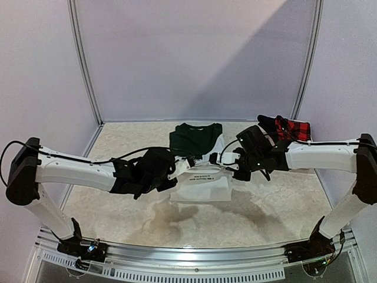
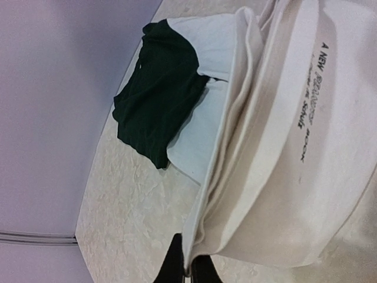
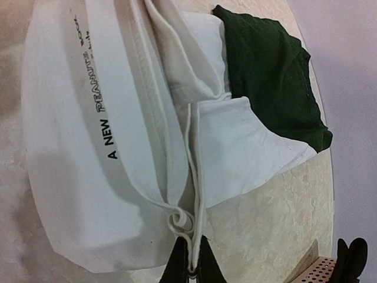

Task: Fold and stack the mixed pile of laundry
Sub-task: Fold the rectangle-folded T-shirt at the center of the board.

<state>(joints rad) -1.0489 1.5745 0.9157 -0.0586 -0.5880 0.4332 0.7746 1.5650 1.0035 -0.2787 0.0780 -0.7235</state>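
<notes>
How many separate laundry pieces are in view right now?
3: a white printed cloth at centre, a dark green shirt just behind it, and a red-and-black checked flannel at the far right. Others may be hidden underneath.

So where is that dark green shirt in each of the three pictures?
Top external: the dark green shirt is in the centre, towards the table's far side.
Left wrist: the shirt is upper left of centre.
Right wrist: the shirt is upper right.
Shared landmark: the white printed cloth, right beside it in every view.
</notes>
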